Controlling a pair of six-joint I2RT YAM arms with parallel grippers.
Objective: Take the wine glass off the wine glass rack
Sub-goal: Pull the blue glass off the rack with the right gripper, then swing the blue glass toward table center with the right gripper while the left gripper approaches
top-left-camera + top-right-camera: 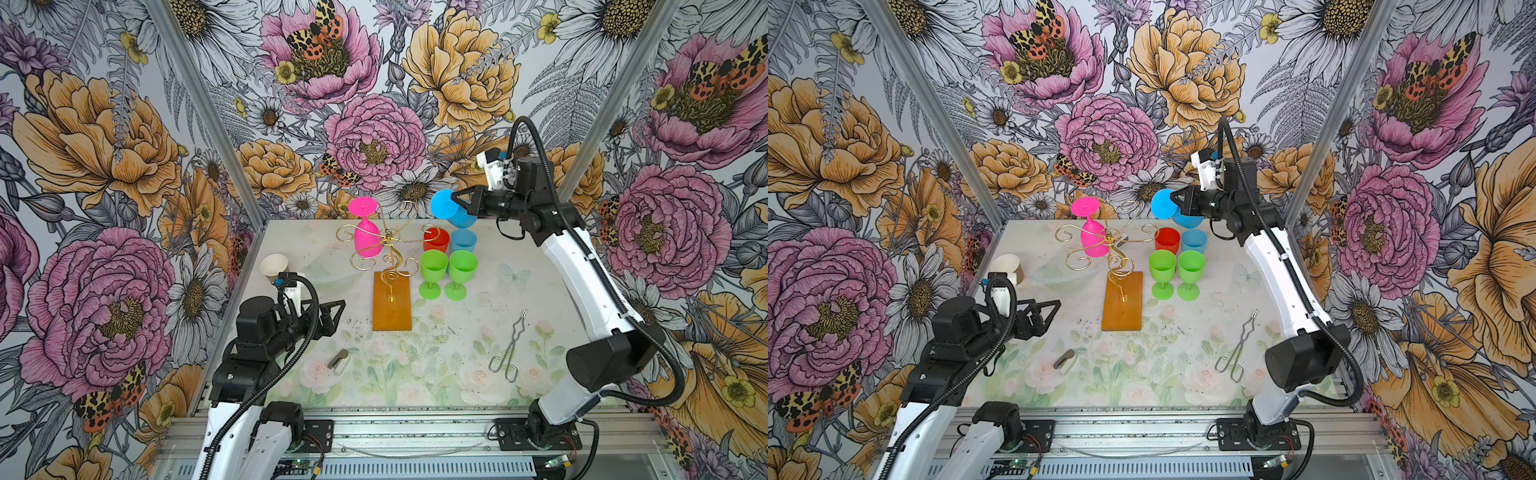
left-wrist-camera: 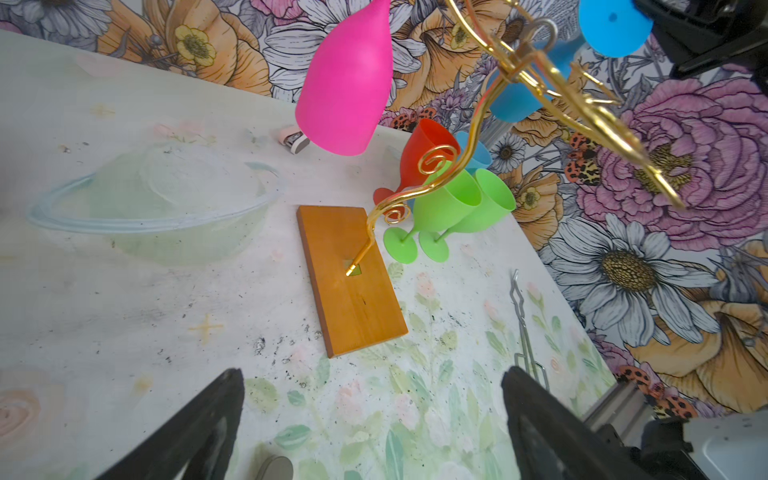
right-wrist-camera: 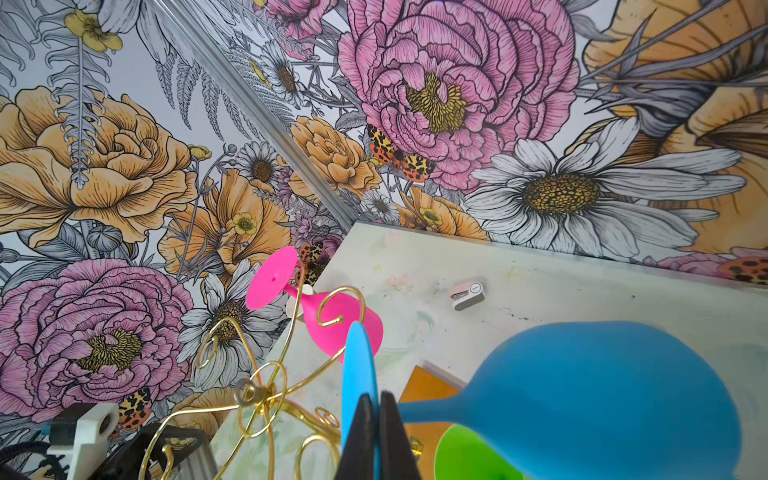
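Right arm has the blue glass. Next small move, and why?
Probably shift it rightward over bare table before lowering. The right gripper is shut on the stem of the blue wine glass, which is inverted and looks clear of the wine glass rack but hangs over the standing green wine glasses. Going straight down would likely hit them.

I can read no text from here; the small white device [image 3: 468,295] bears a mark too blurred to read.
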